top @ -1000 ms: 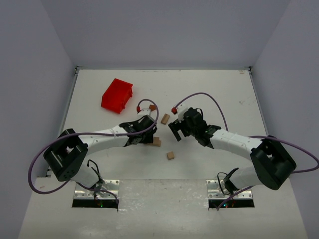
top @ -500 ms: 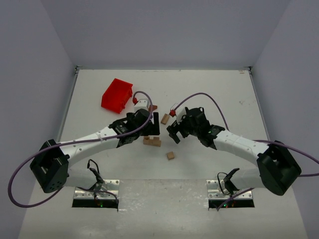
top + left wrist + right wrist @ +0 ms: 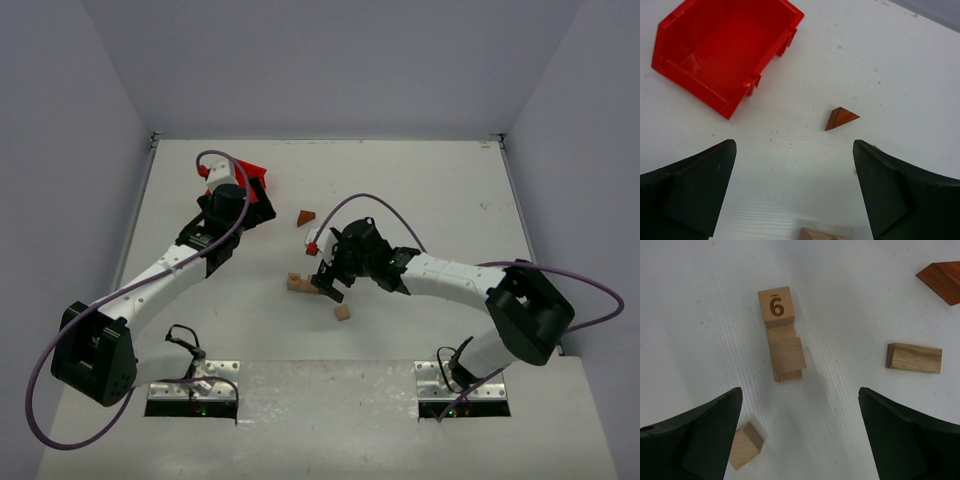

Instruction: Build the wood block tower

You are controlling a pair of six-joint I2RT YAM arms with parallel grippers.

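Note:
A pale cube marked 6 (image 3: 775,306) lies end to end with a tan slab (image 3: 786,357) on the white table; this row (image 3: 299,283) sits mid-table. My right gripper (image 3: 800,390) (image 3: 328,284) hovers open just right of it, holding nothing. A loose cube (image 3: 745,445) (image 3: 342,312) lies by its left finger, and another slab (image 3: 914,358) lies to the right. The reddish-brown wedge (image 3: 840,118) (image 3: 306,217) rests alone farther back. My left gripper (image 3: 794,145) (image 3: 243,212) hangs open and empty, raised near the bin.
A red plastic bin (image 3: 236,192) (image 3: 725,52) stands at the back left, partly under the left arm. Walls enclose the table on three sides. The right arm's purple cable (image 3: 380,205) arcs above the table behind the blocks.
My left gripper opened, left the block row on the table and swung back left to the red bin. The right gripper slid left, close to the row.

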